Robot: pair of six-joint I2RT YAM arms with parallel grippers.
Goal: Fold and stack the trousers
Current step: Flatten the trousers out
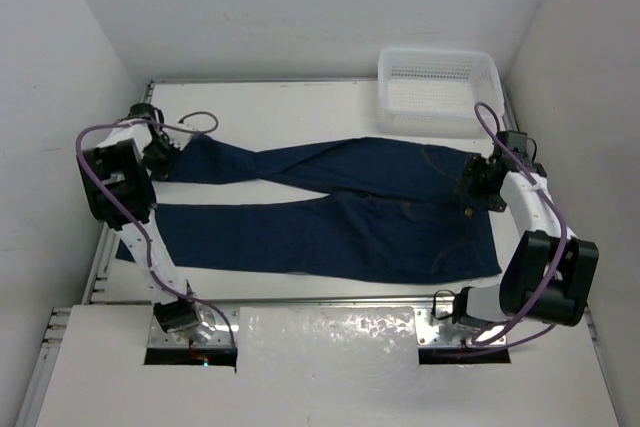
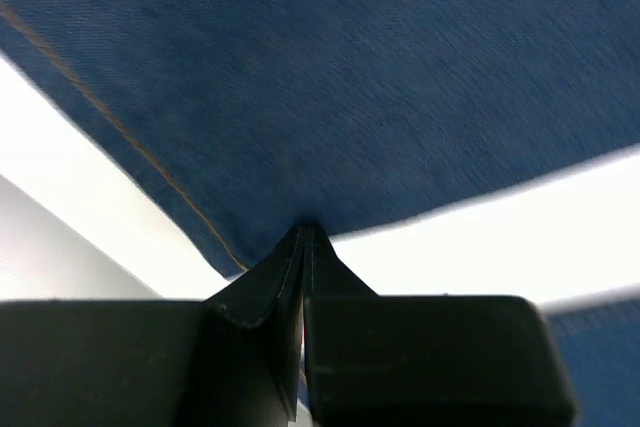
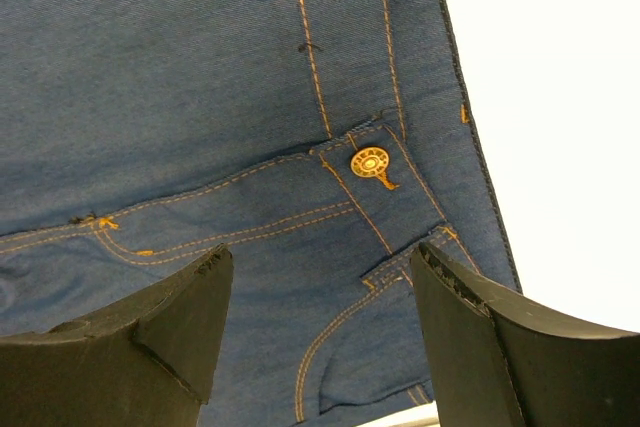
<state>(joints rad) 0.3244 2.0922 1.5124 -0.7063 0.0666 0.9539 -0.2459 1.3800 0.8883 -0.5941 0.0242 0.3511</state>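
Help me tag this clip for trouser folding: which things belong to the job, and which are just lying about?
Job: navy jeans, spread out; left gripper, shut on them; right gripper, open over the waist button.
Lying about: white mesh basket at the far right corner.

White table is sitting between plain white walls under even light. A white mesh basket is resting at its far right corner.
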